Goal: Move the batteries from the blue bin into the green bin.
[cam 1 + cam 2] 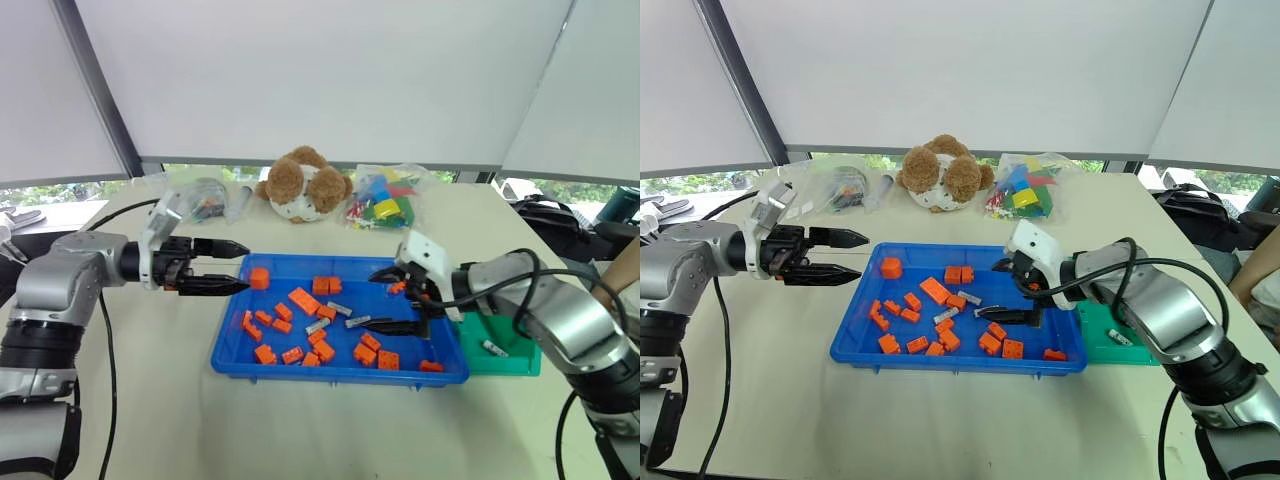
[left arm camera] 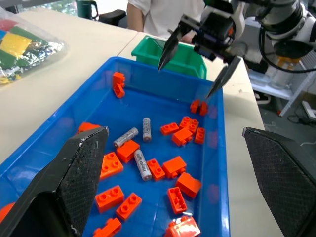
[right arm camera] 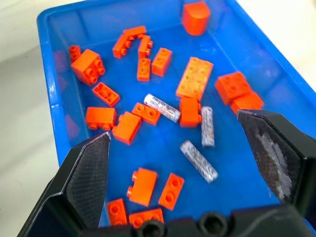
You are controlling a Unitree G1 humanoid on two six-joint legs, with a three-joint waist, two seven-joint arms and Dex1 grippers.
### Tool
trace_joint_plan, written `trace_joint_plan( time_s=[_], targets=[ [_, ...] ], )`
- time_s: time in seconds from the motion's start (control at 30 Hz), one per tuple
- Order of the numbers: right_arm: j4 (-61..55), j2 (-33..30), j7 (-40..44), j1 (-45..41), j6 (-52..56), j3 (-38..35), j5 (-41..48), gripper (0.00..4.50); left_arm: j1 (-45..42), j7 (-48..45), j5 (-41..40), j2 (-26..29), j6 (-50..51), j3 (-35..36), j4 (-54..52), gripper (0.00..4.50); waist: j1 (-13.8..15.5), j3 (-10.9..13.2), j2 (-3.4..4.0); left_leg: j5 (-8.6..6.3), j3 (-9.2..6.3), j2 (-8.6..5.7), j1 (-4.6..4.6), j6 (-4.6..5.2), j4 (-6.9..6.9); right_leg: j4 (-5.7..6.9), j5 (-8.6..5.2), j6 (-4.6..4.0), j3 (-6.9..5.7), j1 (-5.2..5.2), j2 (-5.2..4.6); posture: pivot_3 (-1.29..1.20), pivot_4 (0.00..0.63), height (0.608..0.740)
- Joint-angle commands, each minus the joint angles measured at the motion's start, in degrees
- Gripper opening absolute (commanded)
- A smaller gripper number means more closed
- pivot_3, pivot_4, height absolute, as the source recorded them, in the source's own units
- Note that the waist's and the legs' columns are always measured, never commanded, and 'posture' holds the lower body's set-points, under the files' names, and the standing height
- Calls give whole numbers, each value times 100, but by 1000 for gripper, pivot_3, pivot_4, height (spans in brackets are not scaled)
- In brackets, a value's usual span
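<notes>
I see the table (image 1: 300, 430) carrying the blue bin (image 1: 340, 372) at centre, with the green bin (image 1: 505, 362) touching its right end. The blue bin holds scattered orange bricks (image 3: 194, 78) and three batteries (image 3: 198, 161) lying loose among them near the middle of the tray. One further battery (image 1: 494, 348) lies on the floor of the green bin.

My right gripper (image 1: 400, 300) hangs over the right end of the blue bin, pointing in toward the tray centre; its two black fingers stand wide apart with nothing between them. In the right wrist view the three batteries lie below the gap between the fingers (image 3: 84, 177).

My left gripper (image 1: 232, 268) is held above the table just beside the left end of the blue bin, pointing across toward the right arm; its fingers are spread apart and empty.

Behind the blue bin, near the far table edge, I note a brown and white plush toy (image 1: 303, 185), a clear bag of coloured blocks (image 1: 385, 198) beside it and a clear bag of small items (image 1: 205, 200) on the left
</notes>
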Motion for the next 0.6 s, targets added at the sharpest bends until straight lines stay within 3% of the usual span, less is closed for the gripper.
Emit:
trace_joint_plan(
  time_s=[0.03,0.27,0.4,0.6],
  targets=[
    [432,400,248,-344,-496,375,-303,4462,-101,85,-146,11,34,211,-145,4500,-14,0,0,0,0,0,0,0,0,0,0,0,0,0,0,0,150,733],
    [1781,1307,503,-826,-1134,801,-784,4462,-16,173,-158,29,34,193,-269,4500,-12,0,0,1,1,1,0,-1,0,4,0,0,-1,-3,-1,0,150,733],
    [2371,1678,542,-1023,-1442,850,-1051,3201,78,235,-183,96,77,256,-382,4500,-14,0,1,1,1,1,0,-2,-1,6,0,0,-2,-3,-1,0,150,733],
    [2915,1960,630,-1112,-2039,1045,-1598,3201,144,306,-239,147,132,314,-492,4500,-27,1,1,1,0,1,0,-2,-1,7,0,0,-3,-2,-1,0,150,733]
  ],
)
